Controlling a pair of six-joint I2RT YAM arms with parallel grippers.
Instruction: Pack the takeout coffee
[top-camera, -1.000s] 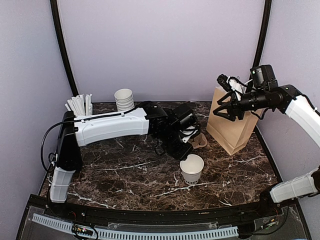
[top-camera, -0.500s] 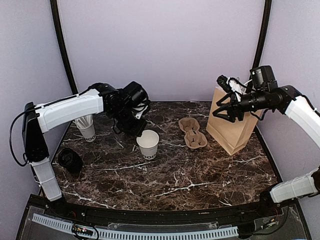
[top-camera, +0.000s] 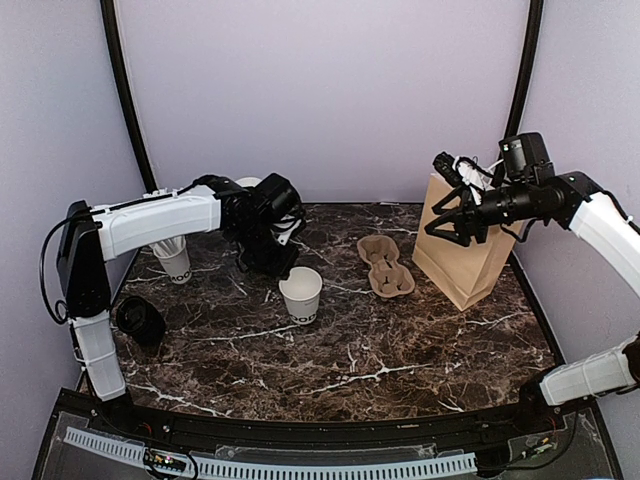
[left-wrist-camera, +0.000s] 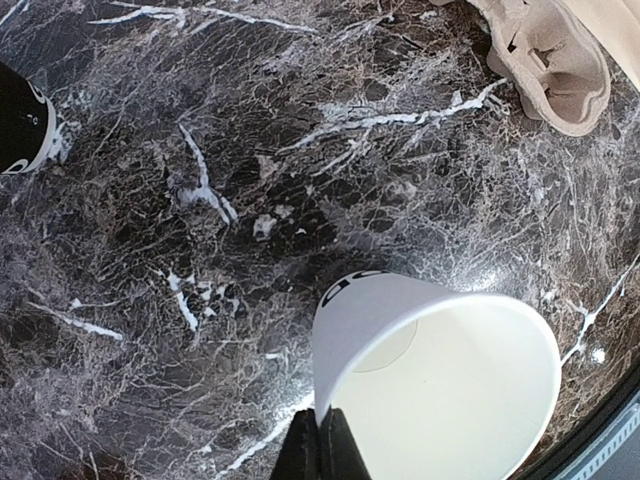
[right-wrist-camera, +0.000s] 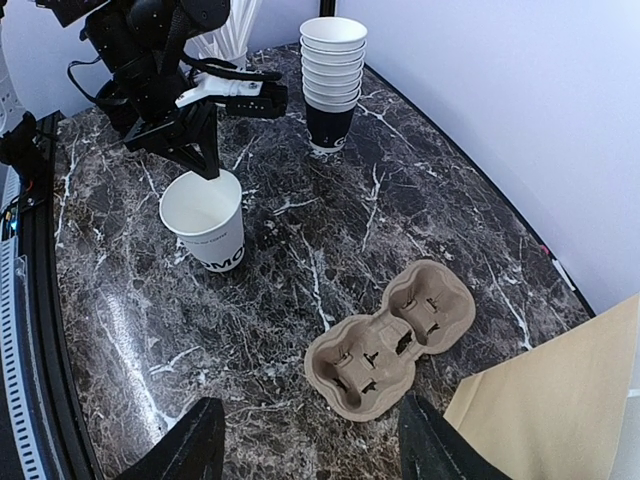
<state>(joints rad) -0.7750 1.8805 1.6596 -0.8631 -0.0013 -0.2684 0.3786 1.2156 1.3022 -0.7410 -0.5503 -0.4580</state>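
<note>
At the 9 o'clock edge of the marble tabletop (top-camera: 420, 350) lies a black round object (top-camera: 140, 320), too dark to make out. At 10 o'clock stands a white cup of white sticks (top-camera: 176, 262). At 11 o'clock is a stack of open white cups (right-wrist-camera: 333, 75).

The left gripper (left-wrist-camera: 320, 448) has its jaws closed tight on the rim of an open-topped white paper cup (top-camera: 300, 294). It pinches the rim at that cup's 10 o'clock point, with one finger inside and one outside. The cup is upright just left of the table's centre; I cannot tell whether its base touches the marble.

At 1 o'clock lies a brown pulp two-cup carrier (top-camera: 386, 266). At 2 o'clock stands a brown paper bag (top-camera: 470, 265). The right gripper (top-camera: 455, 228) hangs at the bag's upper 9 o'clock side with its jaws spread wide, gripping nothing.
</note>
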